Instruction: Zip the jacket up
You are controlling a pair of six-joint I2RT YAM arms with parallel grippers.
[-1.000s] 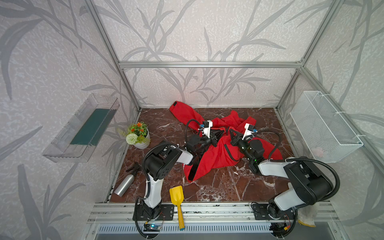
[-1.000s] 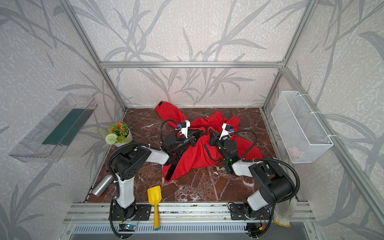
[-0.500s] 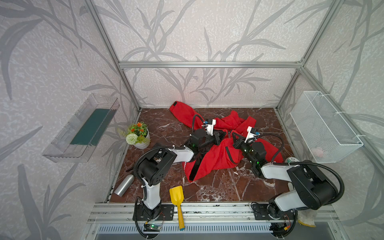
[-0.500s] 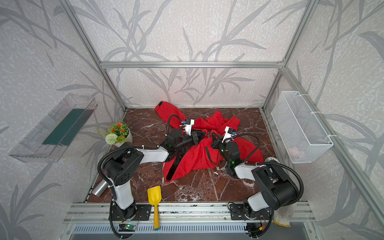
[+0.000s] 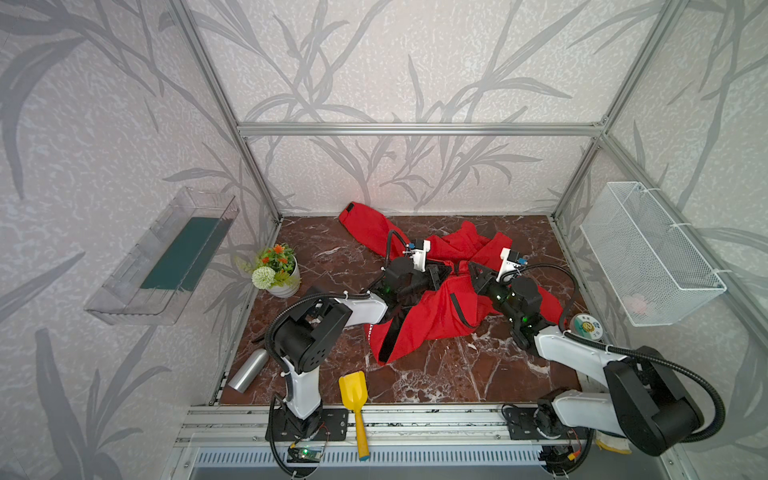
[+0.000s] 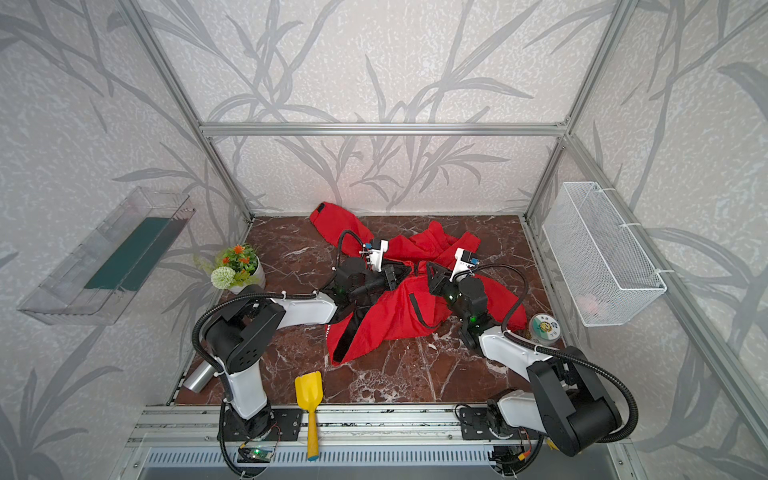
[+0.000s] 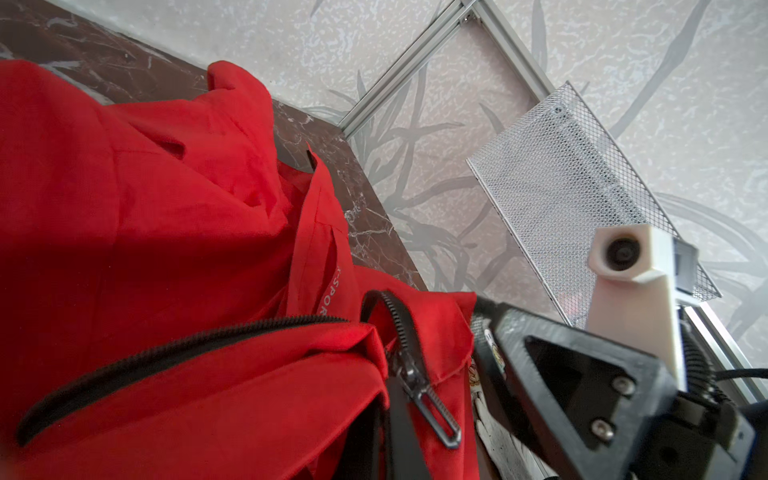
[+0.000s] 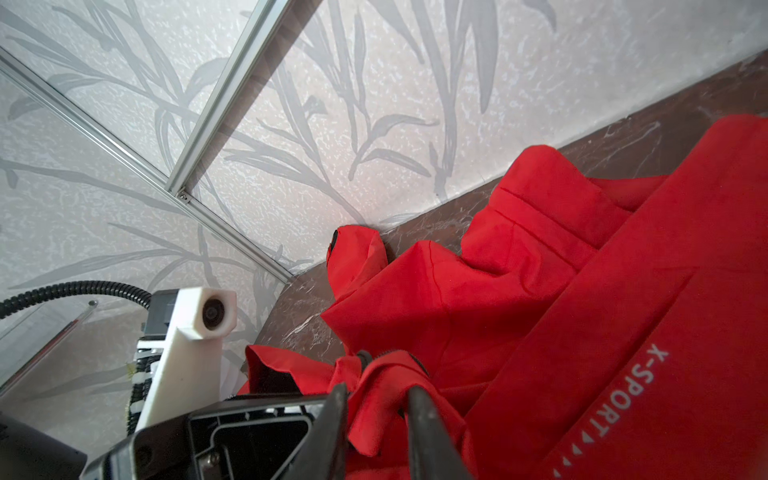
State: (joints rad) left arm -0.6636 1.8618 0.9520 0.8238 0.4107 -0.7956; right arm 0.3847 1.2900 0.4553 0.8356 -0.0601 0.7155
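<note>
Eased narrowly apart just now, the right fingers (image 8: 419,424) are loosed round a fold of the jacket (image 5: 432,316) crumpled centrally on the desk (image 5: 436,374), while its zipper edge is kept pinched by the left fingers (image 5: 438,274), seemingly to steady it.

Both arms stretch low and forward, the left arm (image 5: 361,309) and right arm (image 5: 561,345) angling inward so their hands nearly meet. The left hand (image 5: 441,272) is pinched closed on the jacket (image 5: 419,316). The right hand (image 8: 376,399) has its fingers (image 8: 419,419) parted.

Red jacket (image 6: 395,316) crumpled, unzipped (yellow scoop (image 6: 308,390) near hem).
</note>
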